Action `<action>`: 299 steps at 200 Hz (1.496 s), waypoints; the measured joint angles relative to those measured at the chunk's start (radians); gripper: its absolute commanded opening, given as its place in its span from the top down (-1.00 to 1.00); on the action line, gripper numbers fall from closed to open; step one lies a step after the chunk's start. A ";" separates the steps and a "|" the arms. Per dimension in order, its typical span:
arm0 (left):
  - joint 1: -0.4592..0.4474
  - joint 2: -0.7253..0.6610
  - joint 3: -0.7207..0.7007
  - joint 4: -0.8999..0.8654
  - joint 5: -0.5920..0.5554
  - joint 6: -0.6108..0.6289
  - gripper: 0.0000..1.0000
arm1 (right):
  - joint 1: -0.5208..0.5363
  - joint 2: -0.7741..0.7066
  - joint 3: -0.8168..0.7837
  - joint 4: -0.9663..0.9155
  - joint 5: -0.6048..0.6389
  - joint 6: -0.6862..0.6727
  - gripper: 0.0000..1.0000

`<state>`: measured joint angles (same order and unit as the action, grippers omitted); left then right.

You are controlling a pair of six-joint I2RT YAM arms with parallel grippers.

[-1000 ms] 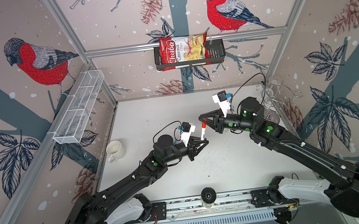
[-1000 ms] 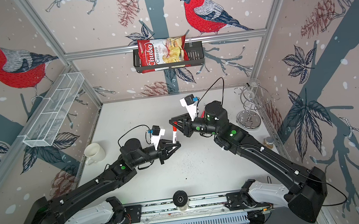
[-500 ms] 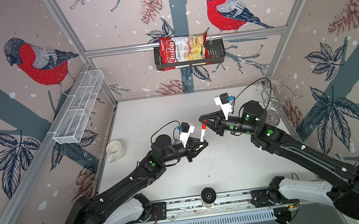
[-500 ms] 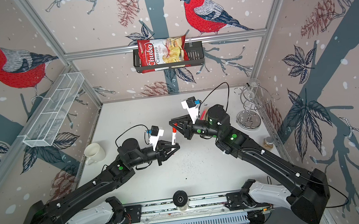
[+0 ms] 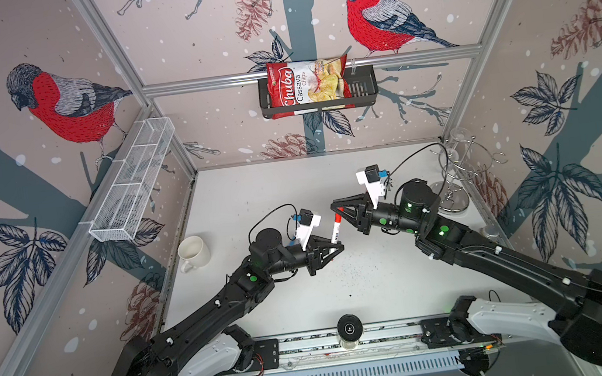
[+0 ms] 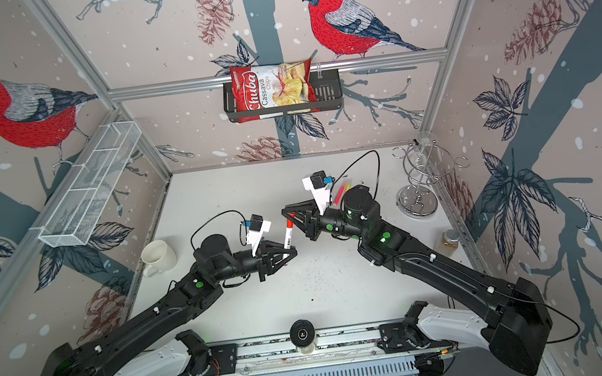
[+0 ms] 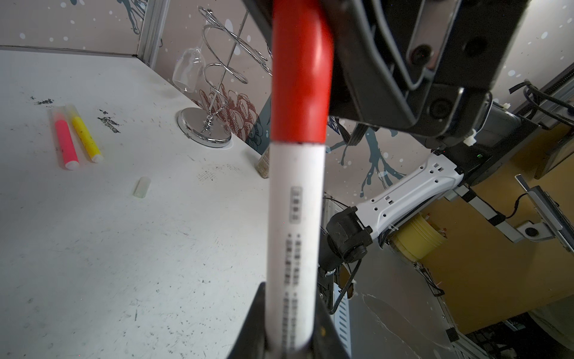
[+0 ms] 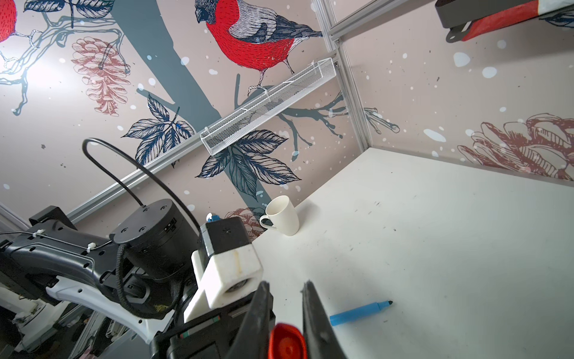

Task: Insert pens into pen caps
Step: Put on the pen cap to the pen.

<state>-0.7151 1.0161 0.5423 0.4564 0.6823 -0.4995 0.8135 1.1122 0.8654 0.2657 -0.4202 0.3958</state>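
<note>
Since 1 second ago, both wrists have been shifted slightly. The red cap [image 7: 299, 77] is kept pinched by the right end effector [image 5: 336, 210], seated on the white pen [image 7: 295, 217], which is clamped by the left end effector [image 5: 337, 248] above the surface [image 5: 380, 288]. Release is judged due.

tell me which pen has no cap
The blue pen, lying on the table, tip bare. The pink pen and yellow pen wear translucent caps; the white pen a red cap.
</note>
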 measured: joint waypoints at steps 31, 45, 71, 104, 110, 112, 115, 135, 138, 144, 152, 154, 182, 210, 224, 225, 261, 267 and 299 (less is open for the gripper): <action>0.009 0.000 -0.001 0.001 0.021 -0.017 1.00 | 0.015 0.006 -0.010 0.012 0.029 0.000 1.00; 0.012 -0.002 -0.001 0.001 0.026 -0.024 1.00 | 0.021 0.013 -0.014 0.024 0.037 0.000 1.00; 0.023 -0.008 -0.001 0.000 0.038 -0.025 1.00 | 0.033 0.019 -0.020 0.047 0.053 0.000 1.00; 0.030 -0.009 -0.001 0.000 0.048 -0.025 1.00 | 0.039 0.017 -0.015 0.044 0.068 0.000 1.00; 0.030 -0.009 -0.001 0.000 0.048 -0.024 1.00 | 0.039 0.013 -0.013 0.039 0.069 0.000 1.00; 0.030 -0.008 -0.001 0.001 0.049 -0.024 1.00 | 0.039 0.013 -0.012 0.038 0.070 0.000 1.00; 0.030 -0.007 -0.001 0.002 0.049 -0.023 1.00 | 0.039 0.012 -0.009 0.035 0.071 0.000 1.00; 0.030 0.005 -0.001 0.009 0.050 -0.016 1.00 | 0.039 0.006 0.010 0.004 0.075 -0.002 0.99; 0.030 0.007 -0.001 0.010 0.050 -0.016 1.00 | 0.039 0.006 0.015 -0.005 0.077 -0.002 0.98; 0.030 0.013 -0.001 0.017 0.050 -0.014 1.00 | 0.038 0.005 0.023 -0.021 0.079 -0.003 0.92; 0.030 0.019 -0.002 0.031 0.050 -0.009 1.00 | 0.036 0.003 0.036 -0.043 0.079 -0.003 0.72; 0.030 0.021 -0.003 0.036 0.050 -0.008 1.00 | 0.035 0.003 0.040 -0.050 0.079 -0.003 0.62; 0.036 0.039 -0.014 0.140 -0.024 -0.011 1.00 | 0.022 -0.018 0.072 -0.168 0.010 -0.007 -0.30; 0.040 0.047 -0.025 0.198 -0.079 -0.017 1.00 | -0.013 -0.080 0.053 -0.194 -0.062 -0.005 -0.34; 0.040 0.049 -0.031 0.211 -0.100 -0.017 1.00 | -0.032 -0.103 0.046 -0.192 -0.077 -0.004 -0.34; 0.040 0.049 -0.032 0.212 -0.104 -0.017 1.00 | -0.034 -0.105 0.046 -0.192 -0.078 -0.004 -0.34; 0.040 0.055 -0.038 0.232 -0.110 -0.018 1.00 | -0.061 -0.116 0.023 -0.190 -0.089 0.002 -0.33; 0.040 0.056 -0.038 0.235 -0.111 -0.018 1.00 | -0.061 -0.114 0.021 -0.190 -0.088 0.005 -0.31; 0.040 0.058 -0.037 0.240 -0.111 -0.018 1.00 | -0.061 -0.071 0.029 -0.190 -0.087 0.011 -0.18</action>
<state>-0.6754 1.0740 0.5056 0.6960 0.5716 -0.5171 0.7525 1.0412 0.8940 0.0761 -0.5076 0.4065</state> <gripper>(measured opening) 0.189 0.596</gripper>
